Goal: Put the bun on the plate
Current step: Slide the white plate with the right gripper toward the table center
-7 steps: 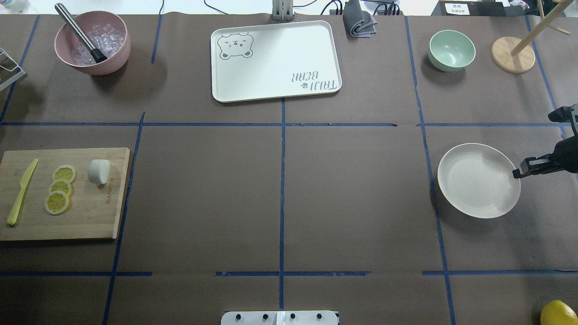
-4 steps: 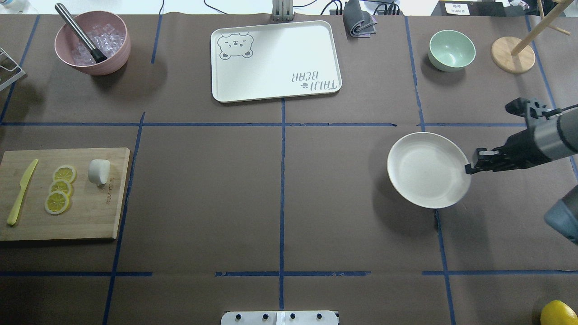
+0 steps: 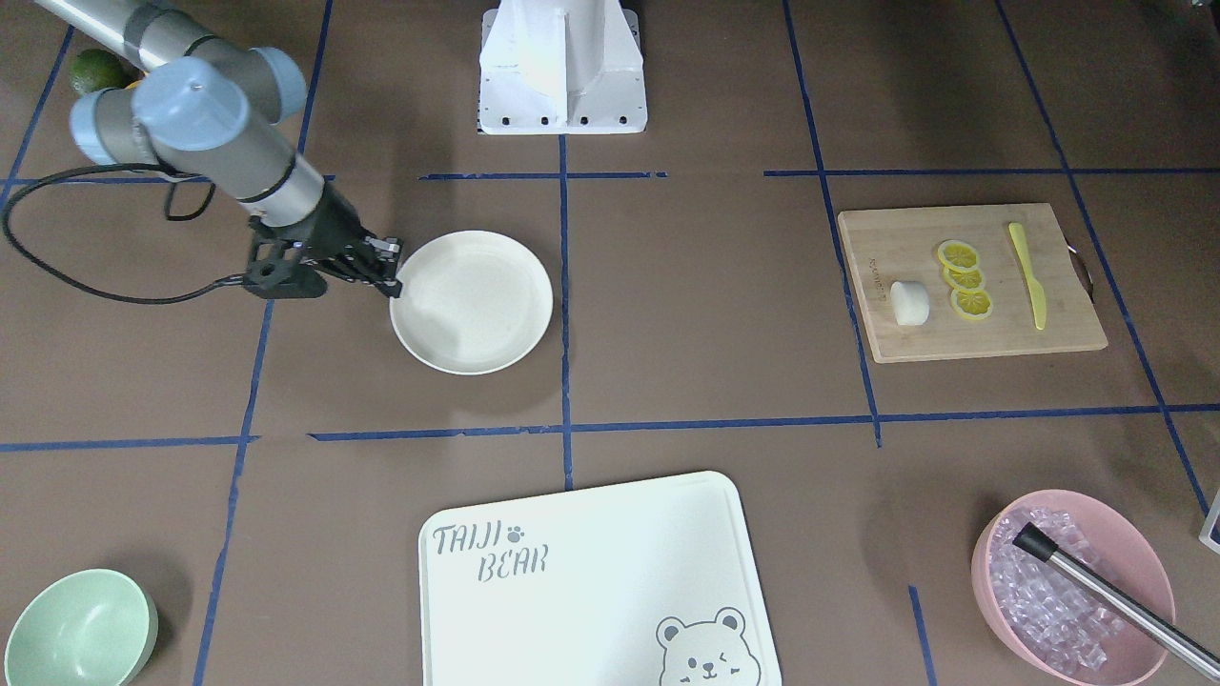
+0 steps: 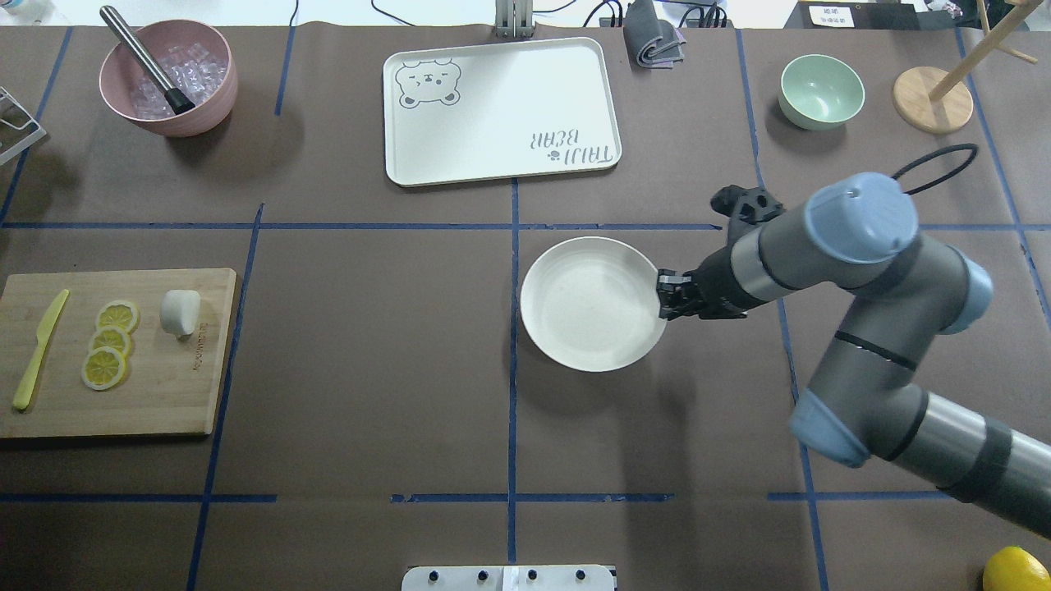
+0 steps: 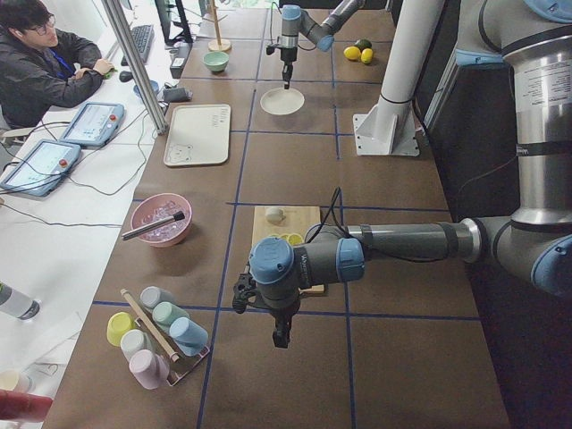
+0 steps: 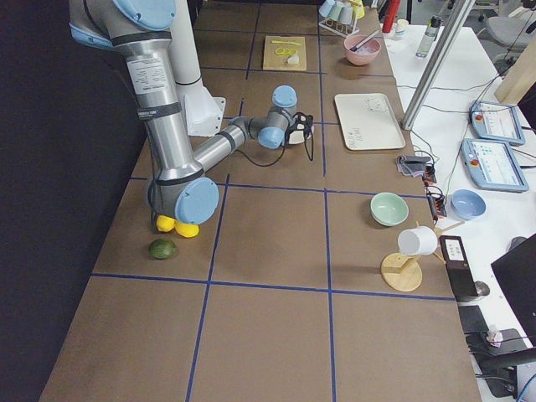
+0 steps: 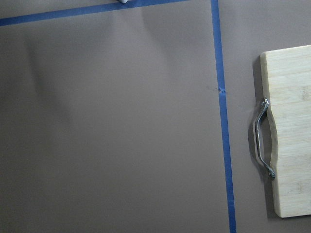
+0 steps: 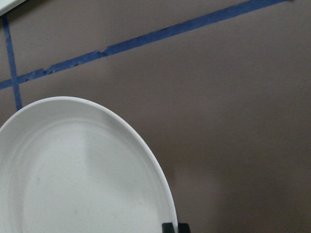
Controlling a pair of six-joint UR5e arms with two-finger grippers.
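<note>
While the bun (image 4: 180, 312) lies on its side on the bamboo cutting board (image 4: 156, 394) at the table's left end, the plate (image 4: 593, 304) sits well apart from it, near the table's middle, just right of the centre tape line. The bun is a single smooth, white, rounded lump, resting close to the board's right edge. Beside it lie three yellow lemon slices (image 4: 109, 341) in an overlapping row, and past them one pale yellow plastic knife (image 4: 39, 349). The board's end carries a metal handle (image 7: 264, 138).

The plate is round, shallow and cream-white, matte, with a low raised rim, and nothing lies in it. The right gripper (image 4: 663, 305) has its black fingers pinched onto the plate's right rim; the right wrist view shows the fingertips (image 8: 170, 227) at that edge. Whether the plate rests on the brown paper or is raised off it cannot be told.

The left gripper (image 5: 281, 342) hangs pointing down over bare table just past the board's end; it shows only in the left side view, so its opening cannot be told.

Farther off stand one rectangular cream tray (image 4: 501, 107) printed with a bear, one pink bowl (image 4: 215, 90) of clear ice cubes with a steel rod (image 4: 144, 57) leaning in it, and one mint-green bowl (image 4: 821, 90).
</note>
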